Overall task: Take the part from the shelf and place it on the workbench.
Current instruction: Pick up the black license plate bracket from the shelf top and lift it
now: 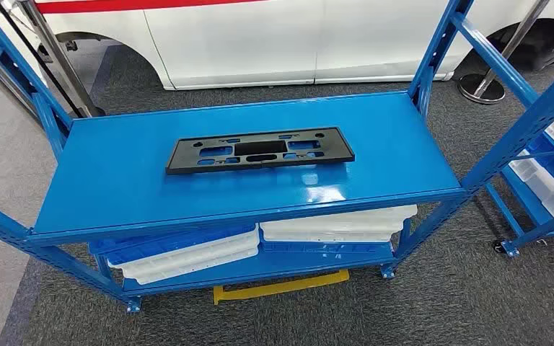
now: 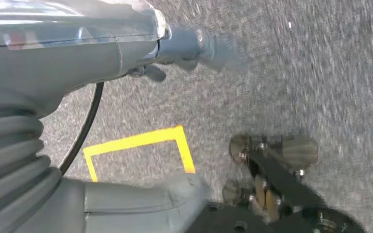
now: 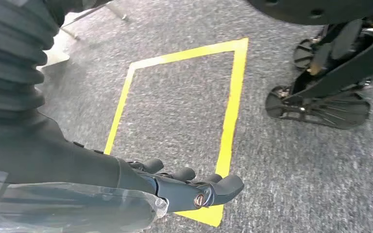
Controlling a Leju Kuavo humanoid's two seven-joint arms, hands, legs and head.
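Observation:
A flat black plastic part (image 1: 260,150) with several cut-outs lies lengthwise on the top deck of the blue shelf (image 1: 115,180), near the middle. My left hand (image 2: 184,48) hangs over the grey carpet, fingers stretched out and holding nothing. My right hand (image 3: 194,187) also hangs above the carpet with its fingers extended, nothing in it.
White and blue trays (image 1: 187,252) lie stacked on the shelf's lower deck. A second blue rack (image 1: 548,144) with white bins stands at the right. A white car (image 1: 296,36) is behind the shelf. Yellow floor tape (image 3: 233,107) marks a rectangle on the carpet.

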